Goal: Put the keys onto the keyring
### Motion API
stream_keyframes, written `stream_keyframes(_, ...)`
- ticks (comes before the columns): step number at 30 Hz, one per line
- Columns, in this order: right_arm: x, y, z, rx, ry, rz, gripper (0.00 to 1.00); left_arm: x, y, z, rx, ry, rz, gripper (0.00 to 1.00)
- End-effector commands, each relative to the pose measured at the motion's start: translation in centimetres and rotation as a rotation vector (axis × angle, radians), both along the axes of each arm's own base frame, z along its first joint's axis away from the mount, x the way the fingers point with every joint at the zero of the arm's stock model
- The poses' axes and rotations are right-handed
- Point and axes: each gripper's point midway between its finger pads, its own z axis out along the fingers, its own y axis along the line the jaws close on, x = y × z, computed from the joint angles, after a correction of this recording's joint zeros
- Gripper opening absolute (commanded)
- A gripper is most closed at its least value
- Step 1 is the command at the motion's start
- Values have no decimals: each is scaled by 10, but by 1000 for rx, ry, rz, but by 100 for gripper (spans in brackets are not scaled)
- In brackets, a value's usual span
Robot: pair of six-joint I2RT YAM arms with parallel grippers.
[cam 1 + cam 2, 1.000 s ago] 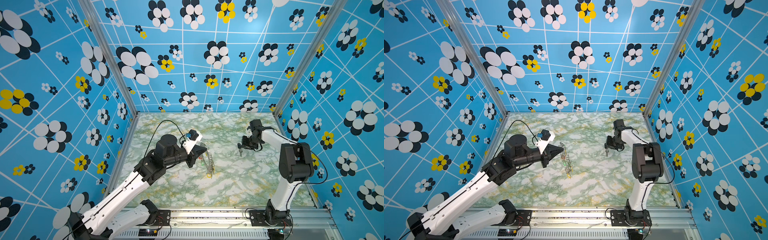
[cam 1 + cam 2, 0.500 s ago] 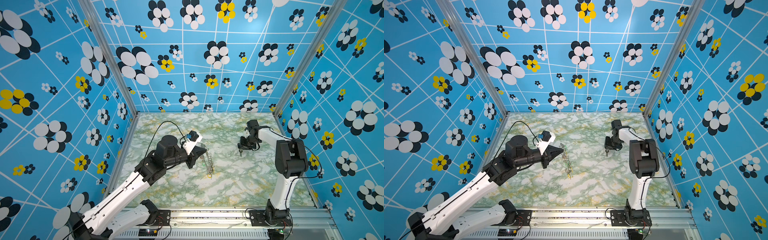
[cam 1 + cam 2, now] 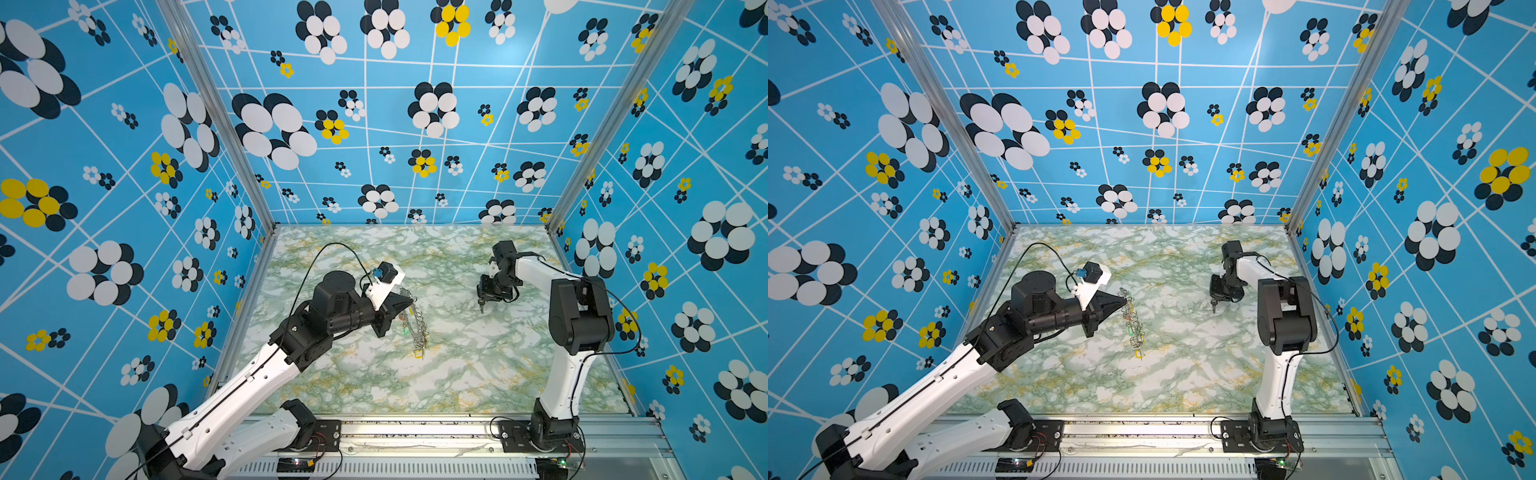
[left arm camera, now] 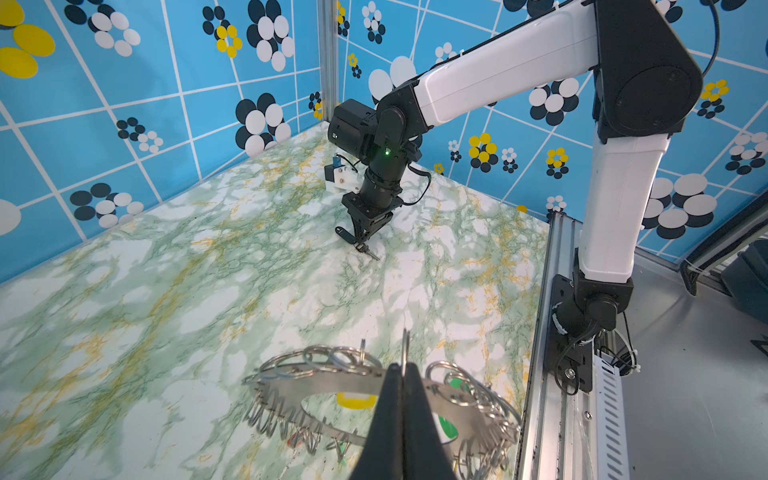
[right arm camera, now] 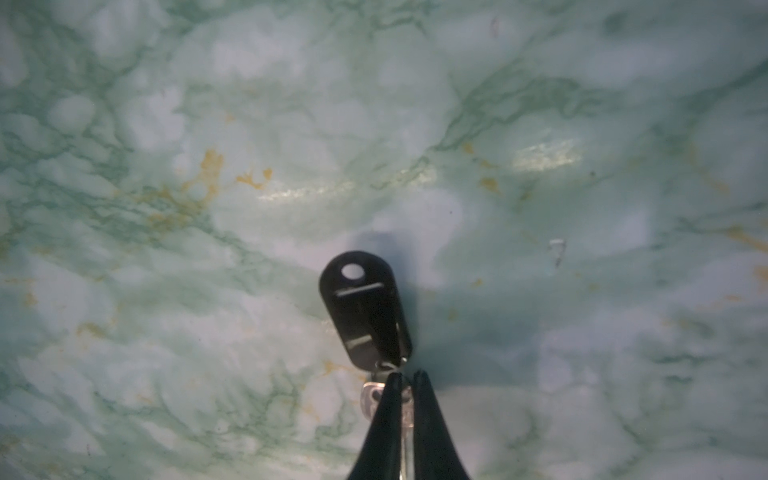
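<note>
Left of centre in both top views, the left gripper [image 3: 409, 300] is pinched tight on one wire loop [image 4: 405, 345] of the large flat grey metal ring-shaped disc [image 4: 316, 388], holding it edge-on over the green marbled tabletop [image 4: 166, 291]. Further right and well apart, the right gripper [image 5: 405, 376] points down at the marble. Its jaws are narrowed around the small silver metal key [image 5: 370, 395], whose black oblong plastic tag [image 5: 361, 307] sticks out beyond the fingertips.
</note>
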Motion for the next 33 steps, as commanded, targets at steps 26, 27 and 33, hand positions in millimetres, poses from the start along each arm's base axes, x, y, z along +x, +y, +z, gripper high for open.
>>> stream_keyframes(26,-35,33,96,132,-264,83,0,-4,-6,30,-50,-78,-23,0)
stream_keyframes(27,-34,31,94,121,-259,77,0,-4,-7,31,-51,-79,-28,0)
stream_keyframes(33,-25,17,50,21,-127,48,27,-8,-11,30,-50,-76,-41,0)
